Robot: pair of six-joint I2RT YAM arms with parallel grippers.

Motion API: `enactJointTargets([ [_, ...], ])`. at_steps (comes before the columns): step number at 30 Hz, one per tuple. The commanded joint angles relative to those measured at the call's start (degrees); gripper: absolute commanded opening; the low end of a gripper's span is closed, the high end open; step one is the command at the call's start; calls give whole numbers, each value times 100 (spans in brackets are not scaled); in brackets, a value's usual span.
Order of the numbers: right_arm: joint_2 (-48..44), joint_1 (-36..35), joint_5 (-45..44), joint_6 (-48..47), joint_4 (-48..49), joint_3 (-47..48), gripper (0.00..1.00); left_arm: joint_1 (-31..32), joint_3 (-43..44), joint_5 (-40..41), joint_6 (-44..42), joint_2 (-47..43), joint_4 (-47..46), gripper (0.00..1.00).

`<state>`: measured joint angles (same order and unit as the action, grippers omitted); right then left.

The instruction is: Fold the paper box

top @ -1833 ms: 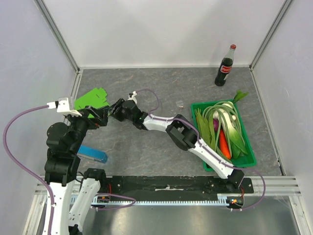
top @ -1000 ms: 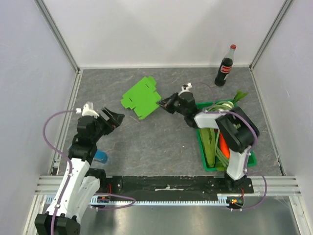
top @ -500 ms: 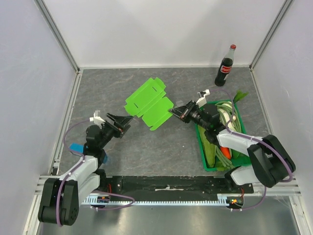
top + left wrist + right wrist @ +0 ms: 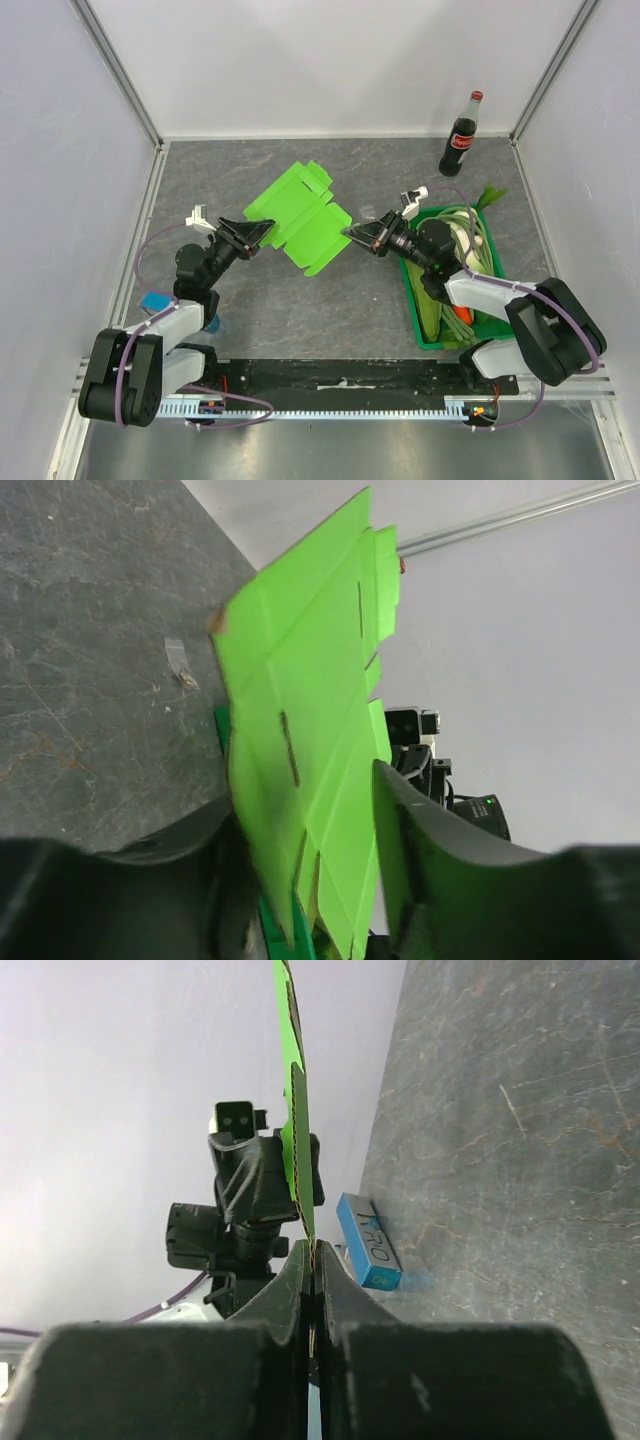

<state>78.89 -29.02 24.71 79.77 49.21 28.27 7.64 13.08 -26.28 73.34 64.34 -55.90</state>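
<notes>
Above the table [image 4: 330, 300], the right tool [image 4: 350, 233] pinches the paper box [image 4: 300, 212]; the left tool [image 4: 266, 230] gapes around its other edge.

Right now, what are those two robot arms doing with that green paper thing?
A flat, unfolded lime-green card paper box is held roughly level between the two arms. The right claw is pinched shut on one side of it. The left claw has its jaws open around the opposite side, not gripping yet.
</notes>
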Motion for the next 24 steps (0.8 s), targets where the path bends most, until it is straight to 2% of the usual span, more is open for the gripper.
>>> enactJointTargets([
  [1,-129,27,594,-440,607,-6,24,27,177,-114,-213,-9,-264,29],
  [2,-155,123,814,-1106,190,133,45,18,221,-157,-319,-87,-185,24],
  [3,-216,150,903,-2104,-902,944,64,10,334,-175,-460,-175,242,20],
  [4,-303,142,-584,-3489,-4307,1535,84,10,431,-193,-844,-289,568,10],
  [5,-322,-6,-1504,-4765,-5306,1959,88,10,545,-193,-1091,-447,1076,6],
  [6,-374,-16,-2209,-5073,-5743,2241,92,10,790,-132,-1372,-788,1995,4],
  [8,-567,1,-3247,-5697,-6107,2331,98,18,1037,139,-2216,-1176,3001,3],
  [9,-594,1,-3540,-5805,-6308,2480,98,1,1352,219,-2506,-1491,3458,2],
  [10,-620,1,-3769,-5901,-6388,2594,98,9,1538,264,-3109,-1607,4420,2],
  [12,-647,-8,-4026,-6314,-6232,2831,97,10,2107,317,-3866,-1801,5286,2],
  [13,-630,-8,-3861,-6568,-6083,2911,97,1,2293,325,-4054,-1828,6022,2],
  [14,-586,-16,-3207,-6823,-5933,3008,96,1,2469,273,-4204,-1846,6377,2],
  [16,-359,-51,-2491,-7587,-5747,3499,95,1,2909,124,-4608,-1802,7088,2],
  [17,-279,-104,-1671,-7834,-5730,3901,95,9,3050,-42,-4731,-1758,7319,2],
  [18,-200,-139,-1236,-8541,-5843,4114,95,10,3338,-113,-4941,-1706,7521,2],
  [20,38,-183,-70,-9291,-6194,4754,97,10,3569,-463,-5171,-1565,7952,2],
  [21,125,-183,816,-9573,-6517,4958,98,10,3709,-666,-5424,-1530,8032,2],
  [23,538,-192,1385,-9962,-6800,5710,98,10,3789,-1340,-5681,-1460,8190,2],
  [24,748,-210,1918,-10059,-7437,6064,98,18,3885,-1588,-6004,-1424,8296,2],
])
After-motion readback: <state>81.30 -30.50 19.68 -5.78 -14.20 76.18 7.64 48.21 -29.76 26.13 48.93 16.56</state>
